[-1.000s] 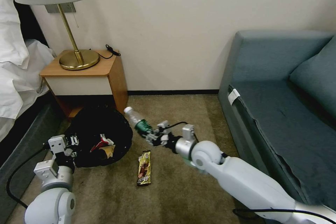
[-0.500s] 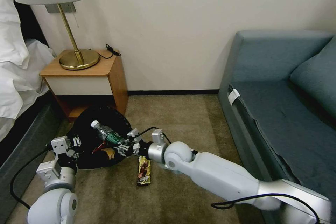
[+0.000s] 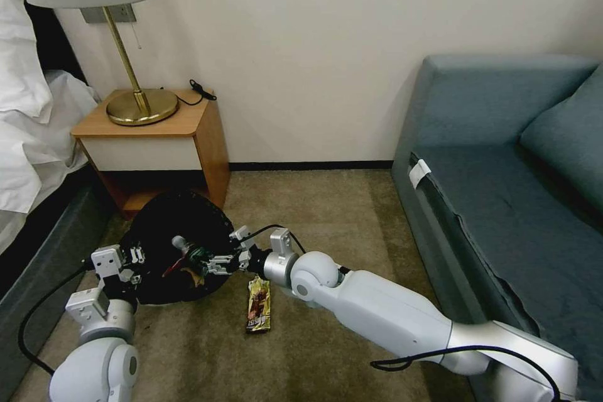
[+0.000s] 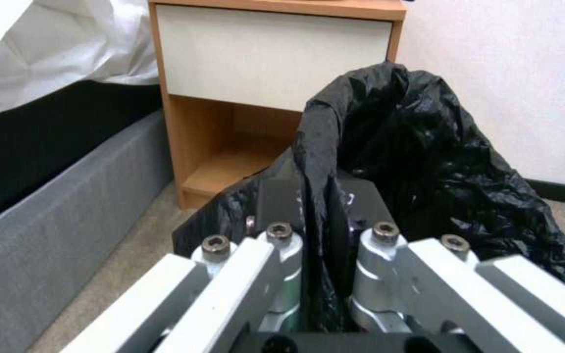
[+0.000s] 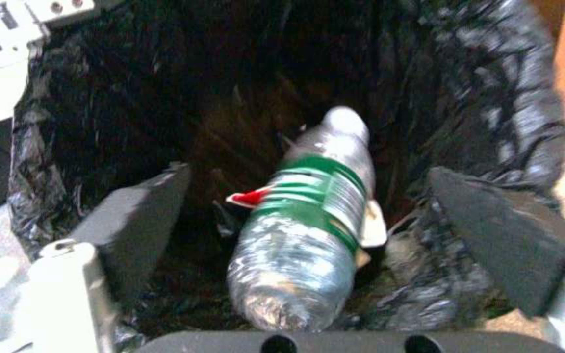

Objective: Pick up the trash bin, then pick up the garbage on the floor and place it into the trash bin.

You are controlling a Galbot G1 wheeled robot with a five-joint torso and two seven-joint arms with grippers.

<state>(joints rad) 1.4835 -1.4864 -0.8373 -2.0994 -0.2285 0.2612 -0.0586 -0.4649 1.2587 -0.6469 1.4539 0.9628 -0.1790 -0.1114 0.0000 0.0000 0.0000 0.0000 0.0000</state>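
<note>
The trash bin (image 3: 164,221), lined with a black bag (image 4: 426,147), is tilted above the carpet beside the nightstand. My left gripper (image 3: 123,266) is shut on its rim, with the bag pinched between the fingers (image 4: 361,196). My right gripper (image 3: 217,262) is open at the bin's mouth, its pads (image 5: 139,206) wide apart. Between them the clear plastic bottle (image 5: 309,225) (image 3: 187,249) with a green label lies loose inside the bin. Under it sit a red-and-white wrapper (image 5: 250,197) and a tan wrapper (image 3: 195,274). A gold-brown candy-bar wrapper (image 3: 259,304) lies on the carpet just right of the bin.
A wooden nightstand (image 3: 157,138) with a brass lamp (image 3: 141,103) stands right behind the bin. The bed (image 3: 31,138) and its grey base run along the left. A blue-grey sofa (image 3: 502,201) fills the right. Open carpet (image 3: 326,213) lies between.
My right arm swung left with the bottle, from beside the bin to over and into its mouth, and opened. The bottle now lies loose in the bin. The left gripper kept its hold.
</note>
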